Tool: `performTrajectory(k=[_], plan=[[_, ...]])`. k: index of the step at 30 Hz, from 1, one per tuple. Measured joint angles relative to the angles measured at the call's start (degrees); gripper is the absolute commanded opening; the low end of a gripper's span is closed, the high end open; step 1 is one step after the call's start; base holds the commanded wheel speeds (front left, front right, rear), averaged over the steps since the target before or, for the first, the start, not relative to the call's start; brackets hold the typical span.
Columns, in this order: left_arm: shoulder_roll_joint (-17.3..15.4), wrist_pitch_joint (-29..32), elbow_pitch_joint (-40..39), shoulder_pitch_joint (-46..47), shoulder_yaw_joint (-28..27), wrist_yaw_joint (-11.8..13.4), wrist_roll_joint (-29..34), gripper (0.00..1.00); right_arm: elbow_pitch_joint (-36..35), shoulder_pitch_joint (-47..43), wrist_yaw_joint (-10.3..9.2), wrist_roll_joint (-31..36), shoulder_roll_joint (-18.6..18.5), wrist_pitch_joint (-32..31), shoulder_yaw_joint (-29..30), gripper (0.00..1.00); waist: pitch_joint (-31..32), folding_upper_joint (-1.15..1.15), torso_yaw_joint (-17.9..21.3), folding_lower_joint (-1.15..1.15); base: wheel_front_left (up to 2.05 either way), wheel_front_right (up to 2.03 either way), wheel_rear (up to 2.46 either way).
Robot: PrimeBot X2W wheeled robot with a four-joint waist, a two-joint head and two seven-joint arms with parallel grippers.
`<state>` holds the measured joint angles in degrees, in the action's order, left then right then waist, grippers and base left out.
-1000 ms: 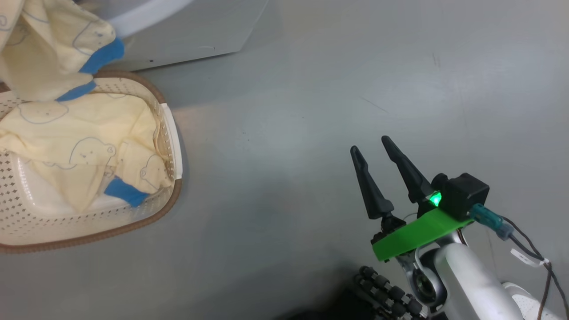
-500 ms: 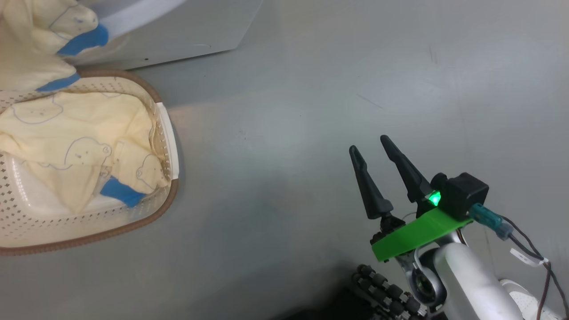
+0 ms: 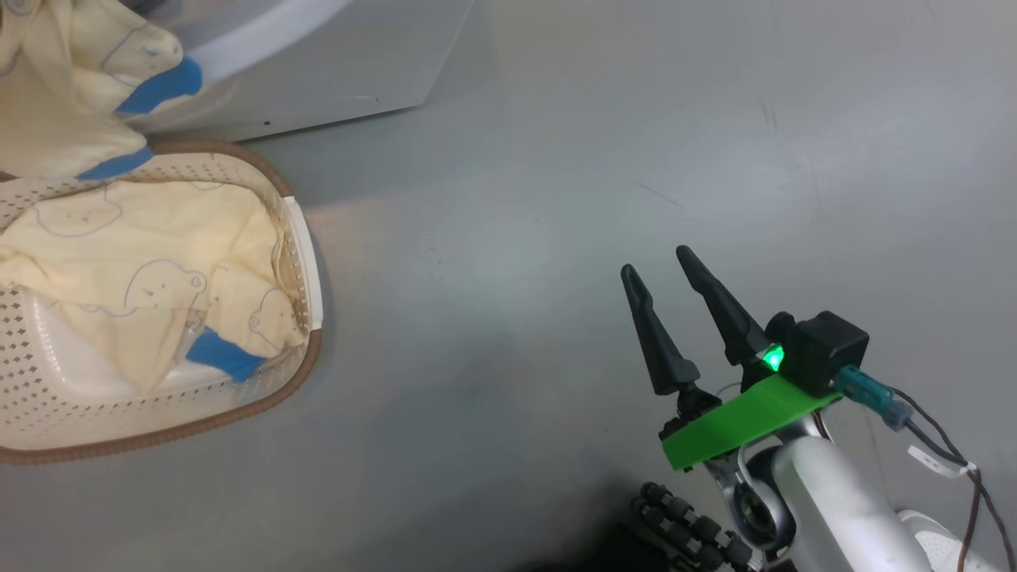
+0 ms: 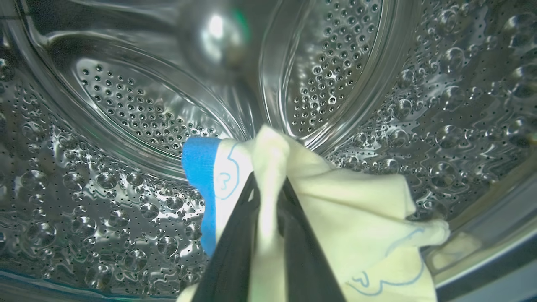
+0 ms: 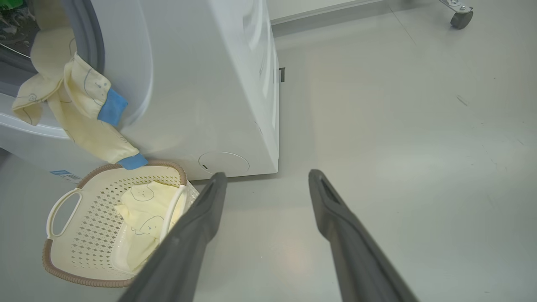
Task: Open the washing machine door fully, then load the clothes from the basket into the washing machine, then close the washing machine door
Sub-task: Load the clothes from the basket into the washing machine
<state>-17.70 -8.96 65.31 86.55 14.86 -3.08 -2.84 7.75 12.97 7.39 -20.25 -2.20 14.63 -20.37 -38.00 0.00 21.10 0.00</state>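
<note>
Pale yellow clothes (image 4: 348,209) with blue line prints and a blue cuff are pinched between the left jaws, inside the washing machine (image 4: 126,100)'s perforated metal drum. They trail out over its opening. More lies in the cream basket (image 5: 79,235), left of the right jaws, on the floor just before the machine.

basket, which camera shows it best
The right wrist view: the basket is nearly whole there, on the floor before the washing machine, with its brown rim, perforated walls, a white handle and some clothes inside. The head view is closer, but its left edge cuts the basket off.
</note>
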Motion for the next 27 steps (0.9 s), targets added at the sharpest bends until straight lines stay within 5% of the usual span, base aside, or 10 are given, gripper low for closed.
performTrajectory(k=[2, 3, 5, 27], plan=[[0.3, 0.8, 0.9, 0.4, 0.3, -0.2, 0.0, 0.25, 0.0, 0.0, 0.0, 0.0, 0.0, 0.0, 0.0, 1.0, 0.3, 0.0, -0.1, 0.0, 0.0, 0.0, 0.0], [0.5, 1.3, 1.6, 0.5, 0.3, -0.2, 0.0, 0.42, 0.0, 0.0, 0.0, 0.0, 0.0, 0.0, 0.0, 1.0, 0.4, 0.0, -0.1, 0.0, 0.0, 0.0, 0.0], [0.6, 3.2, 3.2, 0.7, 0.4, -0.1, 0.0, 0.98, 0.0, 0.0, 0.0, -0.3, 0.0, 0.0, 0.0, 1.0, 0.7, 0.0, -0.2, 0.0, 0.0, 0.0, 0.0], [3.7, 6.7, 7.9, 1.0, 0.8, 0.7, -2.7, 1.0, 0.6, -1.0, 0.0, -0.3, 0.0, 0.0, 0.8, 1.0, 4.4, 0.0, -1.9, 0.0, 0.0, 0.0, 0.0]])
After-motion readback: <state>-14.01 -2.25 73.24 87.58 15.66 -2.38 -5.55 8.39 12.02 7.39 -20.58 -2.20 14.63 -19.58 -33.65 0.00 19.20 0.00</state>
